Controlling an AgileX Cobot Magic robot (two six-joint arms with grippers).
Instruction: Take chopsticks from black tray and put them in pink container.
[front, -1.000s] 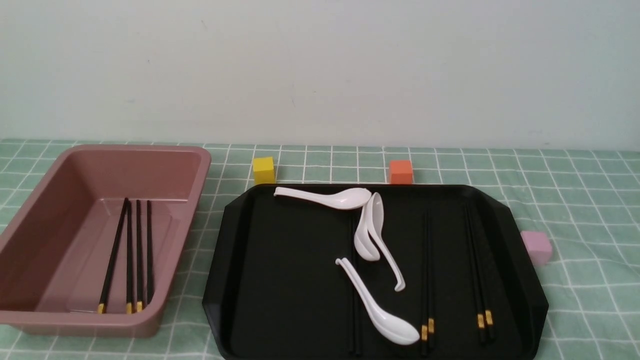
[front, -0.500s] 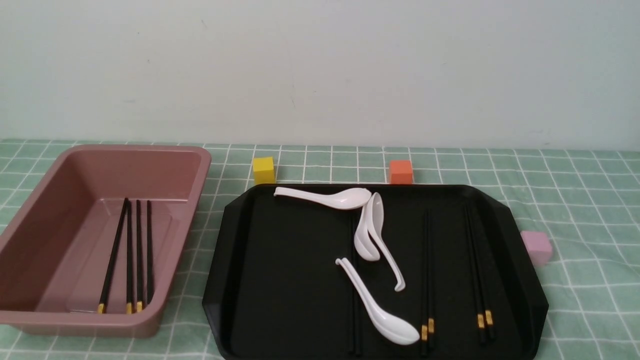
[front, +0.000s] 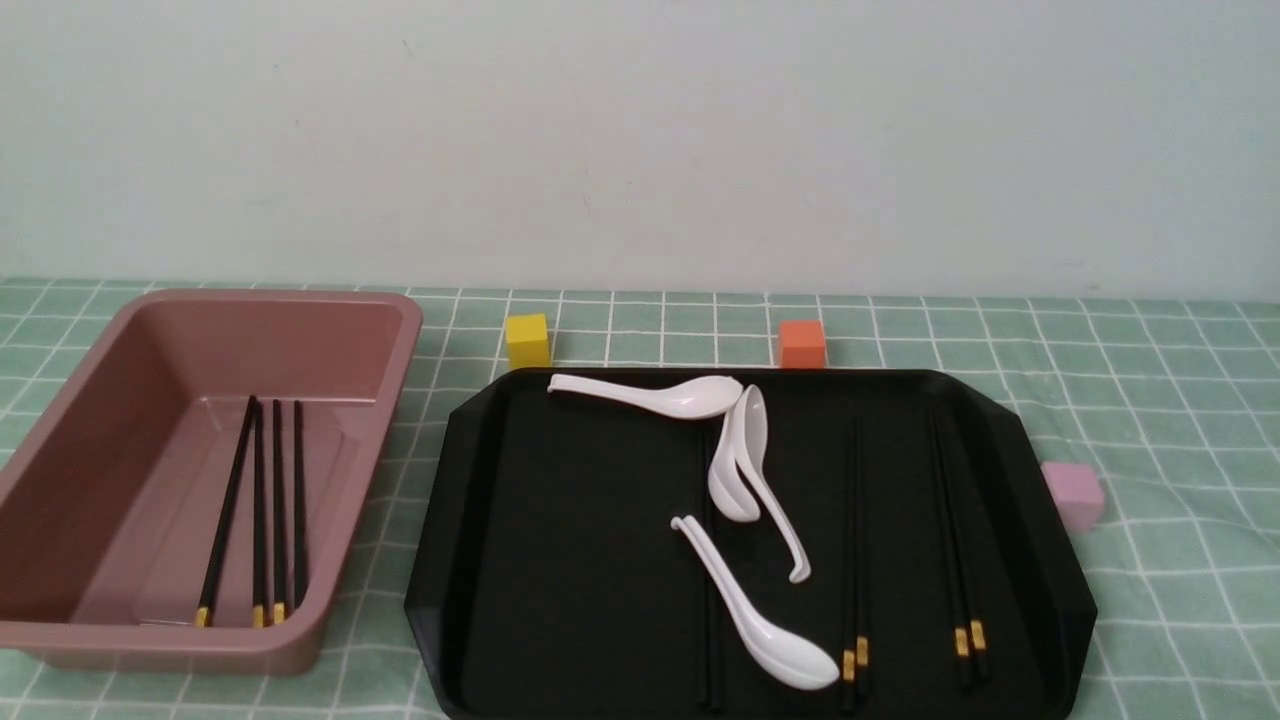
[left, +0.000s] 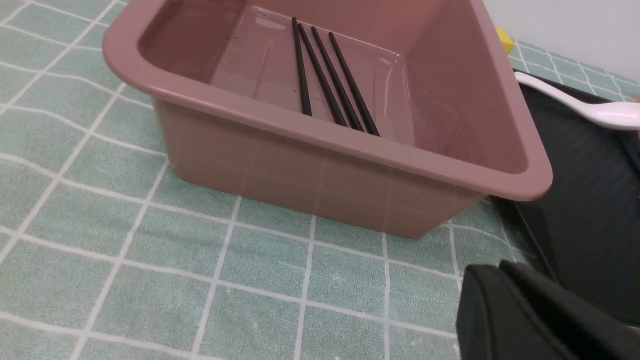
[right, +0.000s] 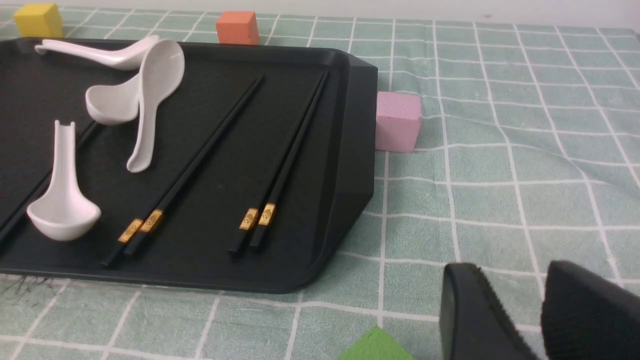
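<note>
A: Item one, the black tray (front: 560, 560), our landmark. What lies on it?

B: Two pairs of chopsticks (front: 853, 560) toward its right side, gold bands at the near end. A third pair (front: 708, 640) lies near the middle, partly under a spoon. Four white soup spoons (front: 735, 455): one along the far rim, two just beside it overlapping, and one nearer the front.

A: Item two, the pink container (front: 395, 350)?

B: Left of the tray, close by but apart from it. Four black sticks (front: 262, 500) lie on its floor, gold ends toward the near wall.

A: Small pieces?

B: A yellow cube (front: 527, 340) and an orange cube (front: 801, 343) just behind the tray's far rim. A pink cube (front: 1073, 493) just off its right edge. A green block (right: 375, 345) shows only as a corner in the right wrist view, off the tray's near right corner.

A: Grippers?

B: The left gripper (left: 505, 270) sits low near the tray's near left corner, by the container's corner; its fingers look pressed together, holding nothing. The right gripper (right: 542, 295) is off the tray's near right corner over the green checked cloth (front: 1150, 400), fingers slightly apart, empty.
</note>
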